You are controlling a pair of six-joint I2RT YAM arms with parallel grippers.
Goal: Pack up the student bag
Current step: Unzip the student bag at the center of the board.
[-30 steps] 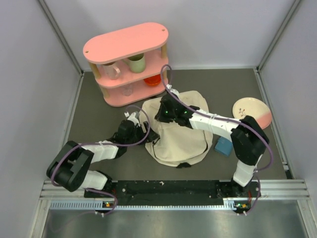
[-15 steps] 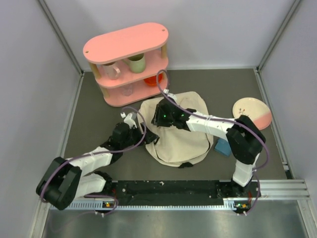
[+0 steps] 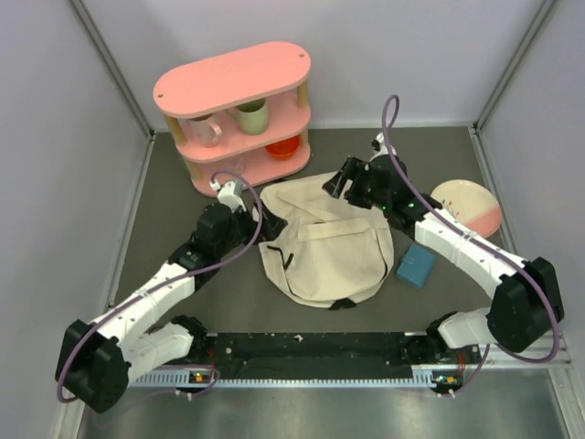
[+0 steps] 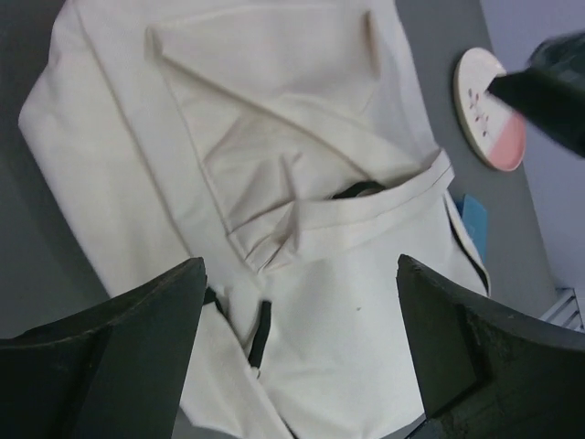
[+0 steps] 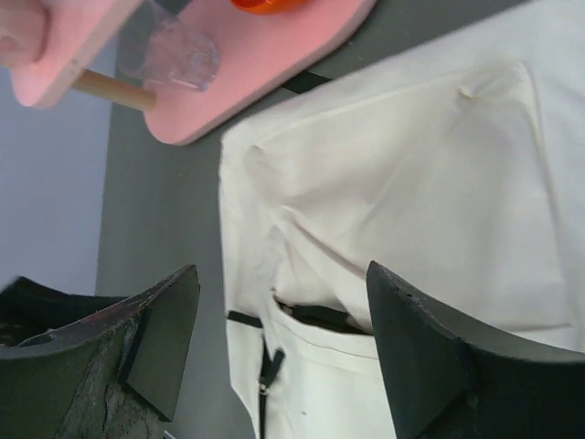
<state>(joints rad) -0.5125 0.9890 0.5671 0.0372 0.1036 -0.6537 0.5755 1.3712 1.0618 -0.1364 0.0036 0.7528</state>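
Your bag (image 3: 324,247) lies flat in the middle of the table (image 3: 164,210), between the two arms and just in front of the shelf (image 3: 233,80). It is cream and rumpled, with its rounded end toward the arm bases and a small black buckle (image 3: 340,304) at that near edge. A fold runs across its far half. In the left wrist view a dark slit (image 4: 364,190) shows under a seam there, and you cannot tell what is inside.

Your left claw (image 4: 299,265) is spread wide, with nothing between the fingers. It hangs at the bag's left edge, pointing across the fabric. It does not touch the cloth.

Your right claw (image 5: 281,270) is spread too and holds nothing. It hangs over the bag's far right corner, pointing left toward the shelf. Its camera sees the bag's far edge and the shelf's bottom board.

The shelf is pink, with two tiers under an oval top. On the upper tier stand a pale mug (image 3: 203,130) and a green cup (image 3: 253,117). On the lower tier are an orange bowl (image 3: 283,146) and a clear glass (image 3: 235,167).

A blue box (image 3: 416,268) lies just beside the bag's right edge. A plate (image 3: 466,203), cream and pink, lies near the right wall, apart from the bag.
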